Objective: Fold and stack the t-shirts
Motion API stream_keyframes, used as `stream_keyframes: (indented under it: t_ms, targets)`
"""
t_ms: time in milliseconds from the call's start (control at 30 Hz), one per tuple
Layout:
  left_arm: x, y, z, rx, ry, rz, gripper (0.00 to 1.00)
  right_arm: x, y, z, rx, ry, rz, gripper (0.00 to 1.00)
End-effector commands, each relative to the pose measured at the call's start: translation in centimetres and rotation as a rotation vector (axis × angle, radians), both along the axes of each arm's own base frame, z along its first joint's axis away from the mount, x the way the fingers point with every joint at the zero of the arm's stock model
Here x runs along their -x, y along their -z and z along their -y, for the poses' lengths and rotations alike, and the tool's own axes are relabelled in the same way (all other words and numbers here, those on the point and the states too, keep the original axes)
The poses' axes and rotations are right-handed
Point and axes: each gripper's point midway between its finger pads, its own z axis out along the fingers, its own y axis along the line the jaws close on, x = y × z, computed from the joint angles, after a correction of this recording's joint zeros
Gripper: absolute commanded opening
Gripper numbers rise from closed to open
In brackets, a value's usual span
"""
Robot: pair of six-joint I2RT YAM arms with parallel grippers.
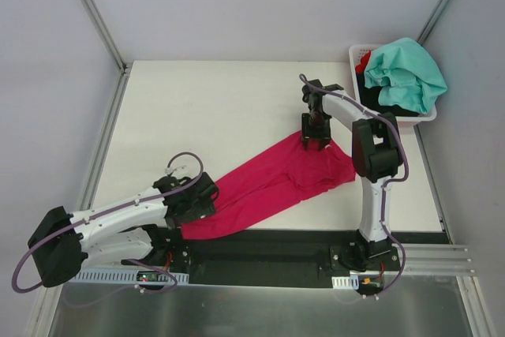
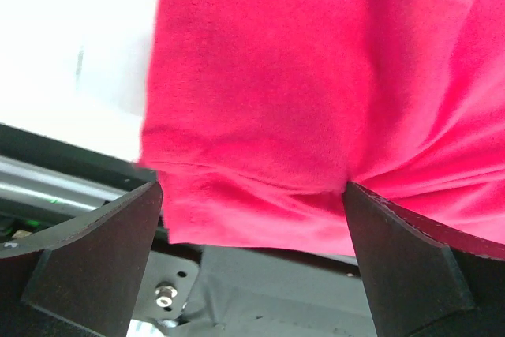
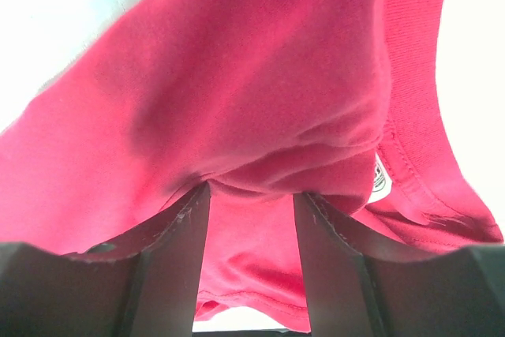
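Broad black fingers point(image 2: 87, 258) of the left gripper point(image 2: 252, 195) fill the bottom corners of its wrist view, spread as wide as they go, with the hem of the magenta-pink t-shirt point(image 2: 260, 76) lying slack in the gap between them and nothing pinched. That hem hangs just past the near edge of the white table point(image 1: 205, 108), over the dark rail point(image 2: 47, 155) below it. From above, the shirt is drawn out into a long diagonal band across the table, its lower left end at the left gripper and its upper right end under the right gripper point(image 3: 254, 195). The right gripper's jaws stand about half closed and have a bunched fold of the pink cloth lying loose between their tips (the fabric puckers into a ridge there); the ribbed collar and a small white label point(image 3: 379, 179) sit just to the right of those tips. Well apart from all this, at the far right corner of the table, a white basket point(image 1: 353, 54) holds the teal-mint t-shirt point(image 1: 406, 73) heaped on top, with a black t-shirt point(image 1: 387, 104) beneath it and a bit of a red t-shirt point(image 1: 363, 61) showing at the basket's left side.
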Motion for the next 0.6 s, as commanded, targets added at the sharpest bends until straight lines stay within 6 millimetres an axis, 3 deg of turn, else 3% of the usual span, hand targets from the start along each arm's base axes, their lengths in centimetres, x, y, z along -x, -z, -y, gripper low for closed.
stream_keyframes:
  t_ms: [0,133,233,333,433,467,500,533,567]
  targets:
    - [1.5,-0.8,-3.4,-0.100,-0.029,-0.004,0.99,-0.8,-1.5,0.0,0.002,-0.021,0.047,0.50]
    - [-1.6,-3.5,-2.2,-0.134,0.015,0.087,0.99,-1.1,-5.5,-0.2,-0.016,-0.042,0.150,0.51]
    - [-4.3,-5.9,-0.3,-0.171,0.063,0.134,0.99,-1.1,-10.2,-0.6,-0.026,-0.074,0.249,0.52]
    - [-6.8,-8.1,1.9,-0.174,0.099,0.182,0.99,0.2,-14.4,-0.5,-0.031,-0.093,0.319,0.52]
    - [-10.0,-10.4,4.7,-0.148,0.202,0.276,0.99,2.7,-18.3,-0.1,-0.072,-0.096,0.408,0.52]
    - [-10.6,-10.6,6.3,-0.094,0.256,0.277,0.99,3.8,-18.1,0.1,-0.078,-0.086,0.408,0.53]
    - [-12.5,-11.8,8.0,-0.056,0.321,0.329,0.99,4.7,-18.7,0.0,-0.108,-0.083,0.424,0.53]
    - [-13.2,-11.6,9.0,-0.053,0.358,0.324,0.99,6.1,-21.0,0.5,-0.142,-0.068,0.498,0.54]
    - [-13.6,-11.6,10.1,-0.032,0.401,0.315,0.99,7.0,-21.4,0.4,-0.171,-0.055,0.516,0.54]
